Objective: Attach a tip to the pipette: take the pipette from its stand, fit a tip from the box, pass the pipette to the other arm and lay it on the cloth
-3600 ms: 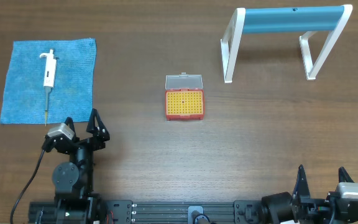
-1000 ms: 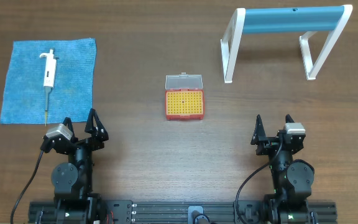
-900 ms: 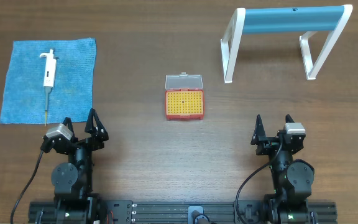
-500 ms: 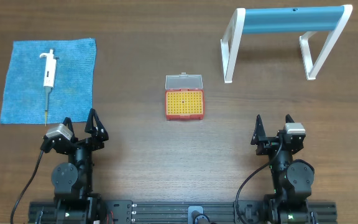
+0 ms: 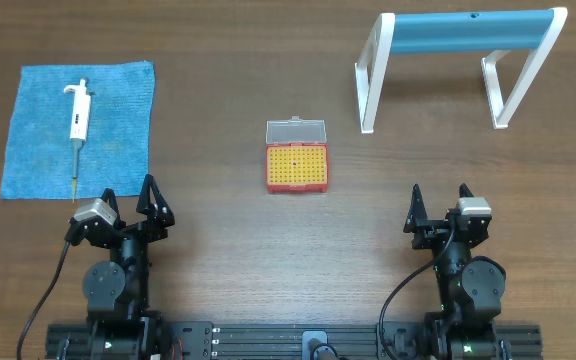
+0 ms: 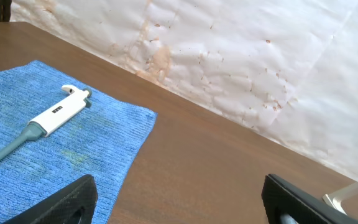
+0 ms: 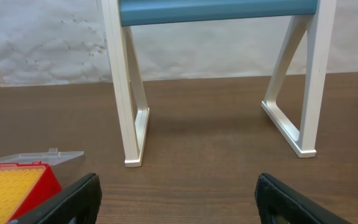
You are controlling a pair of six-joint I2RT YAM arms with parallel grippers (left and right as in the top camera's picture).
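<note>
On the cloth (image 5: 123, 95), the pipette (image 5: 78, 120) lay, tip fitted.
Probably light, rigid, fragile-tipped; best gripped around its white body. Left gripper (image 5: 128, 195) and right gripper (image 5: 438, 195) gaped empty.

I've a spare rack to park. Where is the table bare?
Bare table: between the cloth and the tip box; between tip box and stand; nearer the robot, between the left hand and right hand. Crowded: the cloth's middle, where the pipette lies.
</note>
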